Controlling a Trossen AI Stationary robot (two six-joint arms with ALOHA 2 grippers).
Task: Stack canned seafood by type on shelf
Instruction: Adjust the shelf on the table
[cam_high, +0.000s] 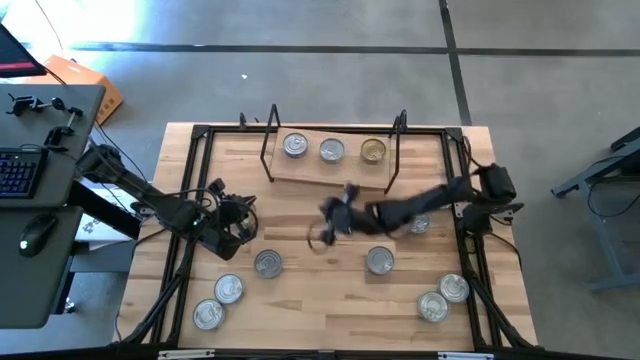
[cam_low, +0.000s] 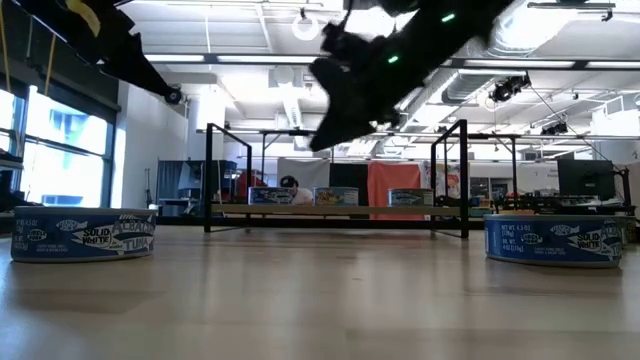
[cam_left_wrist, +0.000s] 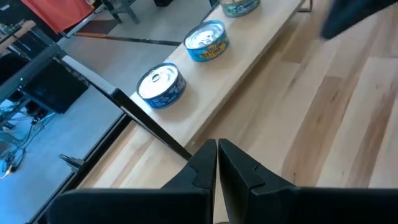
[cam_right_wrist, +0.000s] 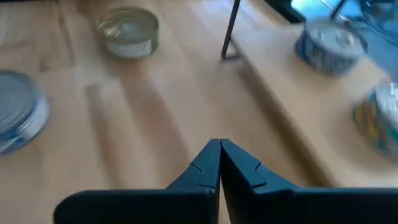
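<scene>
The shelf (cam_high: 300, 172), a light board between black wire uprights, stands at the table's far middle. Three tins rest on it: two silver-topped, blue-sided (cam_high: 295, 146) (cam_high: 331, 150), and one gold-topped (cam_high: 373, 151). Several more tins lie on the table: two near left (cam_high: 229, 288), one each side of the middle (cam_high: 268, 263) (cam_high: 379, 261), two near right (cam_high: 443, 297). My right gripper (cam_right_wrist: 219, 149) is shut with nothing between its fingers. It hangs above the table's middle (cam_high: 330, 215), in front of the shelf. My left gripper (cam_left_wrist: 217, 152) is shut and holds nothing, left of the middle (cam_high: 240, 225).
A black frame (cam_high: 200, 135) runs along the table's edges. One tin (cam_high: 418, 225) lies partly under my right arm. In the low view, blue tuna tins (cam_low: 85, 235) (cam_low: 552, 240) stand at either side, with bare wood between them and the shelf (cam_low: 340, 210).
</scene>
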